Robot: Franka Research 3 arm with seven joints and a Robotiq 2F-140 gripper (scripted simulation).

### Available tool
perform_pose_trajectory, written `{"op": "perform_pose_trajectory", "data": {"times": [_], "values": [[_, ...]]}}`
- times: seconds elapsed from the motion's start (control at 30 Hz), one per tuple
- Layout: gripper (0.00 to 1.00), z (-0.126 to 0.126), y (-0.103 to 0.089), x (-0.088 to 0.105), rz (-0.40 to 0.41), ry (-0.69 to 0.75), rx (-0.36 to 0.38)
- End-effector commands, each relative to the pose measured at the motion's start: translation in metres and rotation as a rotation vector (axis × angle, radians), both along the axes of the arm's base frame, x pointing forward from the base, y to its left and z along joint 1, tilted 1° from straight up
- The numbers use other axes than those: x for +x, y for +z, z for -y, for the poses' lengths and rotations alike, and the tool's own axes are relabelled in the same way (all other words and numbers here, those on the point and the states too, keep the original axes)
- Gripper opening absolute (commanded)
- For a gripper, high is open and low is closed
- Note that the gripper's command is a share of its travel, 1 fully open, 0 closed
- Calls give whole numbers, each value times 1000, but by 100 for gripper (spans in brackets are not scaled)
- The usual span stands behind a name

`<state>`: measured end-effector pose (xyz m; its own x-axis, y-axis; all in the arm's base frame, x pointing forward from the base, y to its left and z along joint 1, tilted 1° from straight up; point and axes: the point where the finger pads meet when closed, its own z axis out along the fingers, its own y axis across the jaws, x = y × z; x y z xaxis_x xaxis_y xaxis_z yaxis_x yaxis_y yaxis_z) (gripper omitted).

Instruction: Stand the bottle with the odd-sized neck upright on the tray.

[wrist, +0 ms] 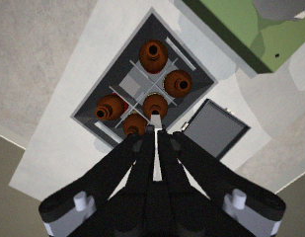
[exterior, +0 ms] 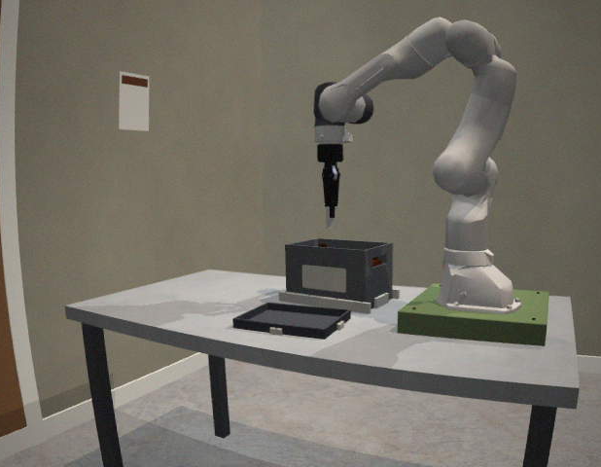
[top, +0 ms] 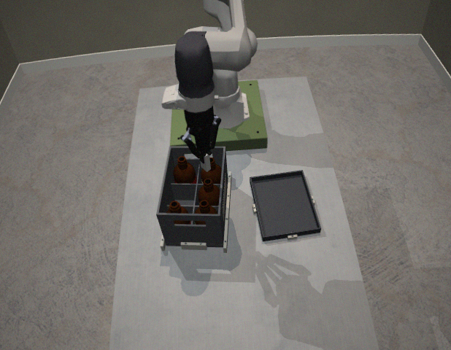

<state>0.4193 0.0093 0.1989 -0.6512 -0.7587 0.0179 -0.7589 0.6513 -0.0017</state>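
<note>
The dark grey crate (top: 214, 235) (exterior: 296, 259) (wrist: 201, 74) stands level and holds five brown bottles. In the top view they are the back left bottle (top: 184, 173), back right bottle (top: 213, 175), middle right bottle (top: 208, 195), front left bottle (top: 175, 207) and front right bottle (top: 204, 208). The middle left compartment is empty. I cannot tell which neck differs. My gripper (top: 206, 163) (exterior: 331, 222) (wrist: 155, 121) is shut with nothing between its fingertips, above the crate's rim. The black tray (top: 286, 207) (exterior: 291, 319) (wrist: 216, 129) lies flat and empty beside the crate.
Pale guide strips (top: 226, 222) (exterior: 323, 302) line the crate's base, and small pale blocks (top: 292, 236) (exterior: 275, 330) sit against the tray's edges. The arm's green base (top: 218, 143) (exterior: 472, 326) (wrist: 226, 30) stands just behind the crate. The crate's walls rise around the bottles.
</note>
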Motion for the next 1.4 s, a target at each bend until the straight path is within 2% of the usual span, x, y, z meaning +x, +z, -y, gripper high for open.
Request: {"op": "perform_pose_trajectory", "data": {"times": [0.0,0.7,0.73,0.8,0.87,0.9,1.03,1.23,1.27,1.37], "values": [[10,-1,1,0,0,1,3],[10,0,1,1,0,1,4],[10,4,2,8,0,2,5],[10,28,5,40,0,3,9],[10,28,5,40,0,3,9],[10,46,5,60,1,3,9],[10,79,2,90,0,1,5],[10,85,1,95,0,1,3],[44,85,1,95,0,1,3],[44,85,1,95,0,1,3]]}}
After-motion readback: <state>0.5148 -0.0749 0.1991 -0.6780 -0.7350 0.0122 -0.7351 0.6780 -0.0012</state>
